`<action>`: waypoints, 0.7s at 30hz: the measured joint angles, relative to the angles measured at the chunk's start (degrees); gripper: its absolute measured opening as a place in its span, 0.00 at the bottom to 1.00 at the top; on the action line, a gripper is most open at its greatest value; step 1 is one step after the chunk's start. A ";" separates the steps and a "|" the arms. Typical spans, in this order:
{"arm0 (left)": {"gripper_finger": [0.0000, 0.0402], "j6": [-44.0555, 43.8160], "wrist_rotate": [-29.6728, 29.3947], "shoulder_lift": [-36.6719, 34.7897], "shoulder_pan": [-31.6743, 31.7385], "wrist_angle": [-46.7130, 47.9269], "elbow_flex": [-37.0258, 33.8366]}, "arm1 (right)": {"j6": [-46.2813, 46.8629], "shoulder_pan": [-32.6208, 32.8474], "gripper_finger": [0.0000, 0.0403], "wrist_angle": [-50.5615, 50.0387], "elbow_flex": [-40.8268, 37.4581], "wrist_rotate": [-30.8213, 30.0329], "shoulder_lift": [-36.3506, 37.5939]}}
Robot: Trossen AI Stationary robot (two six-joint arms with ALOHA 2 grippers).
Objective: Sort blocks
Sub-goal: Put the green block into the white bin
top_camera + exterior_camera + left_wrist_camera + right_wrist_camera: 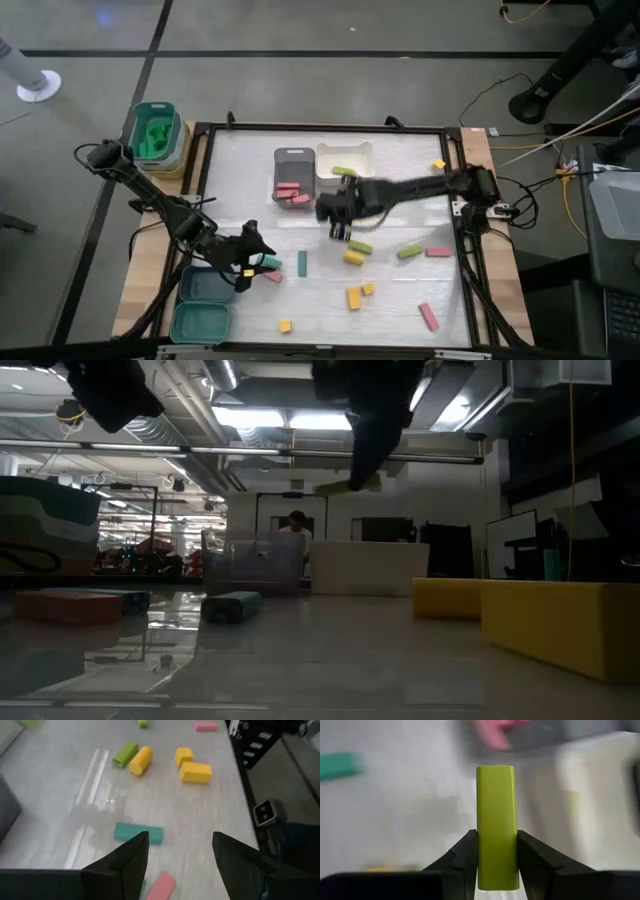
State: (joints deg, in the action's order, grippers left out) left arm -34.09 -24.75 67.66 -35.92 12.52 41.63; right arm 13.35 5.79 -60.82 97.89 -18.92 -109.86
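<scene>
Right up against the lens in the right wrist view we have a light green bar (495, 827), upright and clamped between the right gripper (495, 857) and its two dark fingers, with a white tray blurred off to one side.

Over to the left wrist view: our left gripper (180, 862) stands with its jaws spread and nothing between them, hovering above a teal bar (138, 832) and a pink bar (161, 886), with yellow blocks (195, 771) farther off.

Up to the high view: the right gripper (338, 215) sits at centre frame, just below the grey tray (292, 158) holding pink bars and the white tray (345, 152) holding a green one. The left gripper (250, 258) waits at lower left beside the teal trays (203, 305). Loose blocks are scattered across the lower half of the table (400, 300).

Down low, the green bar (347, 486) hangs in the air at upper centre, well clear of the tabletop.

We reckon we're mid-carry, with a green bar headed for the white tray. Next up: swing it over the tray's rim and spread the jaws to drop it in with its mate.
</scene>
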 joint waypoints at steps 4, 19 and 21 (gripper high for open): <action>0.52 0.01 0.00 0.00 0.00 2.87 0.00 | -4.20 -6.80 0.28 -1.38 0.00 -2.52 0.55; 0.52 3.55 0.10 0.00 0.00 7.62 0.00 | -7.72 -26.46 0.31 2.74 -0.09 6.81 -2.39; 0.52 5.17 0.13 0.00 0.00 7.47 0.00 | -7.68 -26.98 0.31 3.38 -0.04 7.86 -2.55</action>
State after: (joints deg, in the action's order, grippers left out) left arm -28.92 -24.62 67.66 -35.92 19.99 41.63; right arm 5.67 -21.19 -57.44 97.84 -11.07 -112.41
